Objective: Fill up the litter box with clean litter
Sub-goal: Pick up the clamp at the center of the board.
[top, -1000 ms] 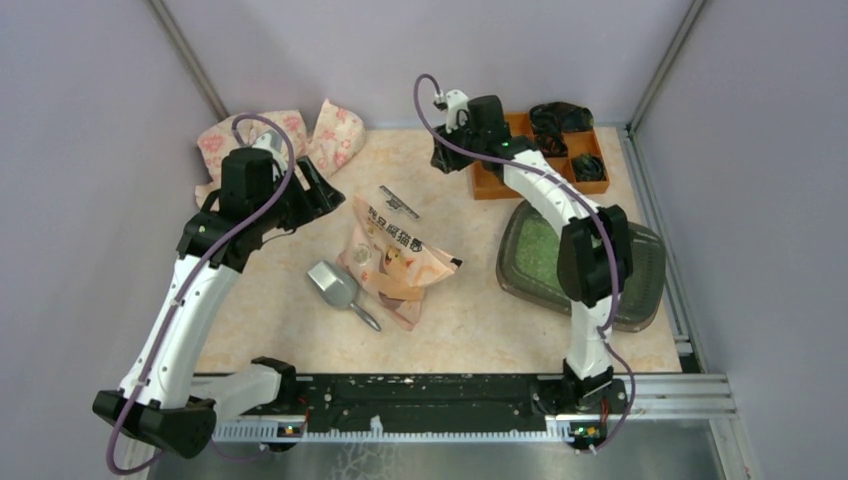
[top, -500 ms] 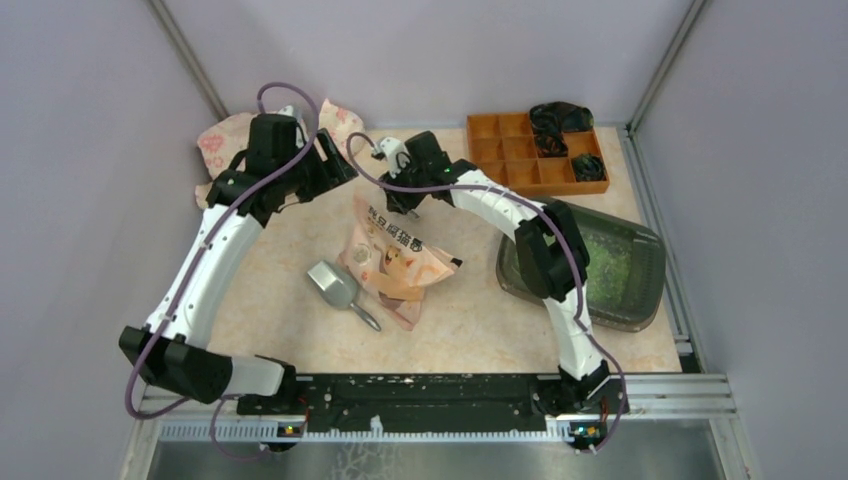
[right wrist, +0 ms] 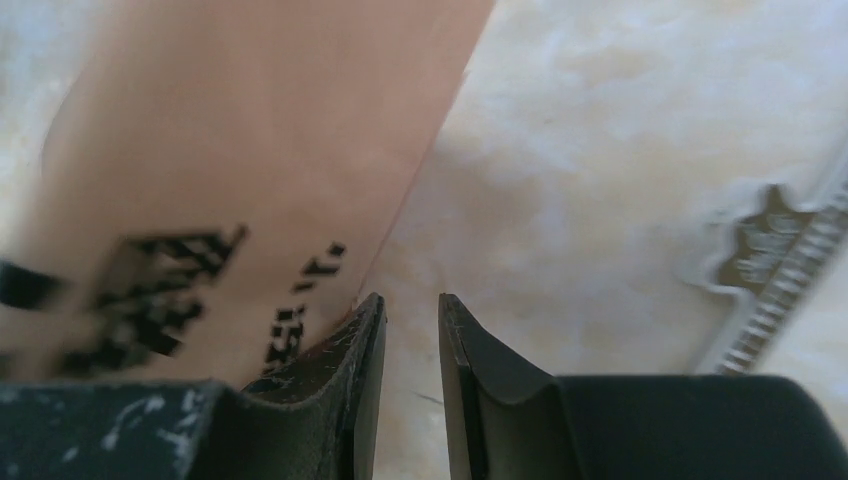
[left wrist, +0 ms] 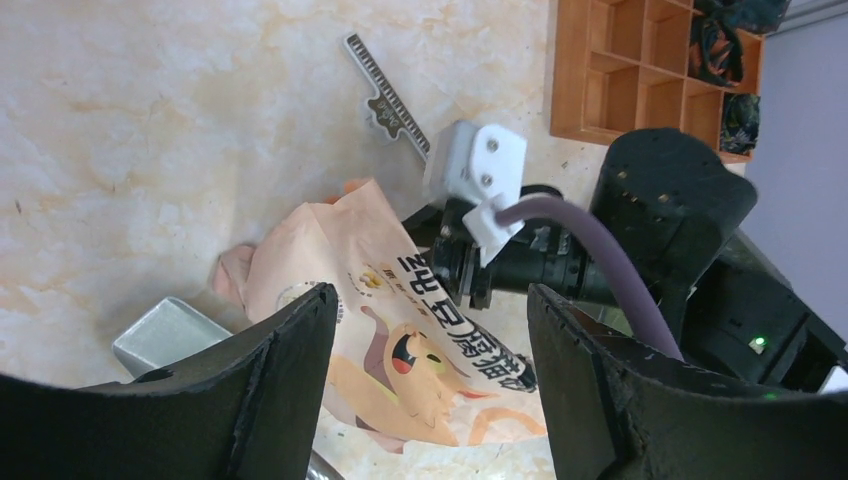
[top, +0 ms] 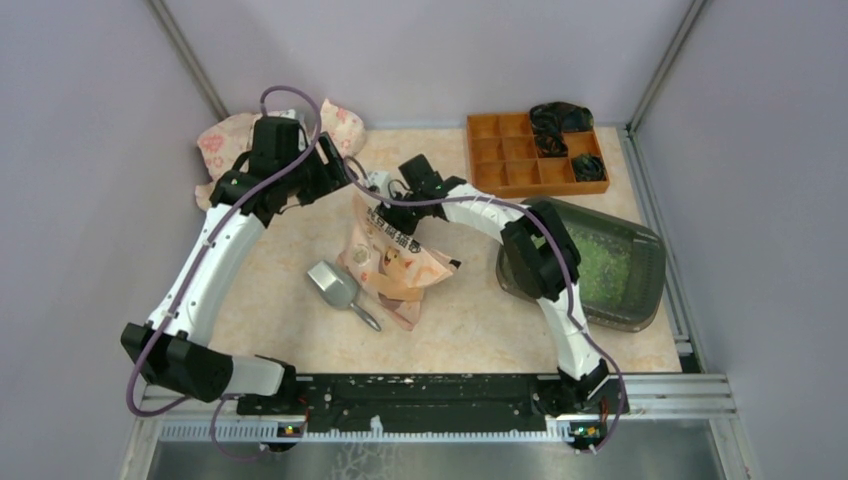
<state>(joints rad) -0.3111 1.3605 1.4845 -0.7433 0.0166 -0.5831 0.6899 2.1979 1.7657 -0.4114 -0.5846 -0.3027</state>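
Grey-green plastic, right side of the table: the litter box, lying flat between the orange organiser behind it and the near table edge. The litter (light-green granules) covers the floor of the box; the right forearm crosses over the box's left part.

Centre: the pink printed bag, lying on its side with its far end pointing toward the back wall. The grey scoop lies just beside the bag on its left, handle toward the near edge.

Right gripper: lowered to the far end of the bag. In the wrist view the gripper shows only a narrow slit between its fingers; the bag edge meets the tip of the left finger, and only table surface shows in the slit (no pinch on the bag can be seen). A toothed strip lies on the table just to the right.

Left gripper: held above the table just behind and left of the bag's far end, fingers spread wide and holding nothing. Its wrist view looks down on the bag, the scoop, the strip, the organiser and the right wrist.

Back left corner: floral cloth, partly hidden by the left arm.
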